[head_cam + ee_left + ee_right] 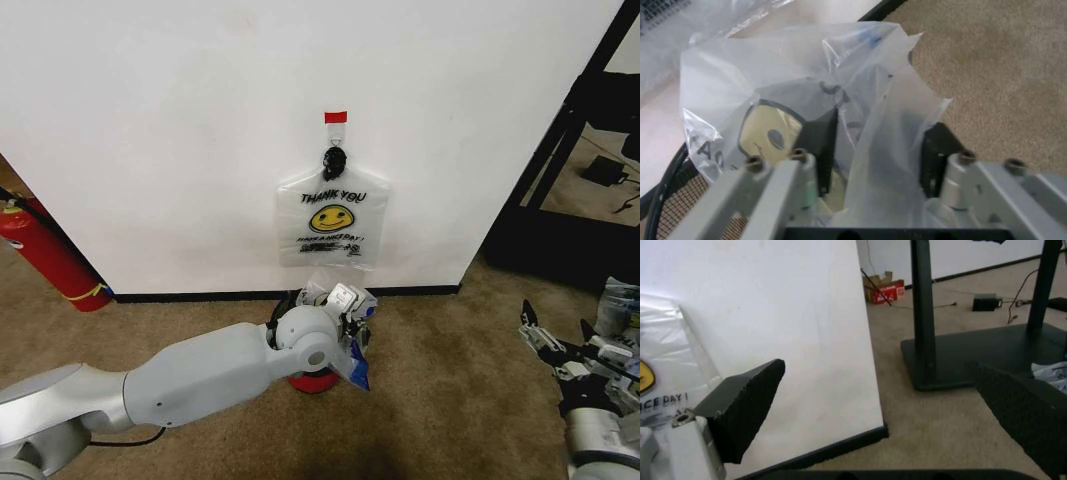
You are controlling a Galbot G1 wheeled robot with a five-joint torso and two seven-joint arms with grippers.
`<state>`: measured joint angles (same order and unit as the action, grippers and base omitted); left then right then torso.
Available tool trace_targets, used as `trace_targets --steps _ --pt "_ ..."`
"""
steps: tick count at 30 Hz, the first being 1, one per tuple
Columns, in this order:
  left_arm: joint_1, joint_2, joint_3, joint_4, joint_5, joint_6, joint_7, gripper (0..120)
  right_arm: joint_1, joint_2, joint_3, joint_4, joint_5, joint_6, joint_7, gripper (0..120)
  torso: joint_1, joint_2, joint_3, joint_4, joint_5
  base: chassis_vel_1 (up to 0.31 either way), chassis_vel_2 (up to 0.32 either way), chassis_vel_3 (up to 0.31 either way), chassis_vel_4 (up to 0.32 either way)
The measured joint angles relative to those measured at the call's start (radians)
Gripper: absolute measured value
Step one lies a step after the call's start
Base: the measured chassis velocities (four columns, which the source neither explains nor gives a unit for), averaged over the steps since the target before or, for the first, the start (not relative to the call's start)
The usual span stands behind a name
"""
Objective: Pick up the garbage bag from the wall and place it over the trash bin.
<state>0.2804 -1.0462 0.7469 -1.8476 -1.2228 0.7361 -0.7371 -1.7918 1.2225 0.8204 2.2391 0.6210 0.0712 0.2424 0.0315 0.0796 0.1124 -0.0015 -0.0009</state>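
Two bags show: left gripper [870, 150], jaws closing on a garbage bag [800, 100], hovers over the trash bin [316, 378]; spreading likely follows. Right gripper [893, 405] moves, jaws apart.

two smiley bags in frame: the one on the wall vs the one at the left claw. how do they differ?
The hung bag hangs flat from the black hook on the wall; the other bag is crumpled at the left claw.
The hung bag sits high, with its THANK YOU print readable; the other bag is low, over the trash bin, with its print folded.
Both are translucent white with a yellow smiley.
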Motion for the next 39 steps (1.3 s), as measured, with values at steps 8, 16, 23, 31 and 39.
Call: trace_targets --steps 8,16,23,31,39 --pt "0.039 0.005 -0.022 -0.009 0.032 0.0 0.0 6 -0.001 -0.02 -0.084 -0.05 -0.027 -0.002 -0.046 100 0.0 0.0 0.0 0.0 0.0 0.0 0.0 0.0 0.0" --pt "0.044 0.004 -0.029 -0.015 0.042 -0.001 0.0 0 0.014 -0.051 -0.169 -0.084 -0.059 0.0 -0.113 100 0.0 0.0 0.0 -0.0001 0.0002 0.0 0.0 0.0 0.0" --pt "0.04 -0.02 -0.017 -0.014 0.056 -0.001 0.001 0 0.151 -0.119 -0.286 -0.138 -0.088 -0.061 -0.195 100 0.0 0.0 0.0 0.0007 -0.0001 0.0 0.0 0.0 0.0" --pt "0.026 -0.035 -0.002 0.035 0.128 -0.001 0.056 0 0.353 -0.16 -0.449 -0.298 -0.093 -0.14 -0.213 100 0.0 0.0 0.0 -0.0003 0.0 0.0 0.0 0.0 0.0" --pt "0.039 -0.004 -0.02 0.037 0.139 -0.001 0.068 0 0.412 -0.152 -0.534 -0.338 -0.119 -0.164 -0.214 100 0.0 0.0 0.0 0.0002 -0.0004 0.0 0.0 0.0 0.0"
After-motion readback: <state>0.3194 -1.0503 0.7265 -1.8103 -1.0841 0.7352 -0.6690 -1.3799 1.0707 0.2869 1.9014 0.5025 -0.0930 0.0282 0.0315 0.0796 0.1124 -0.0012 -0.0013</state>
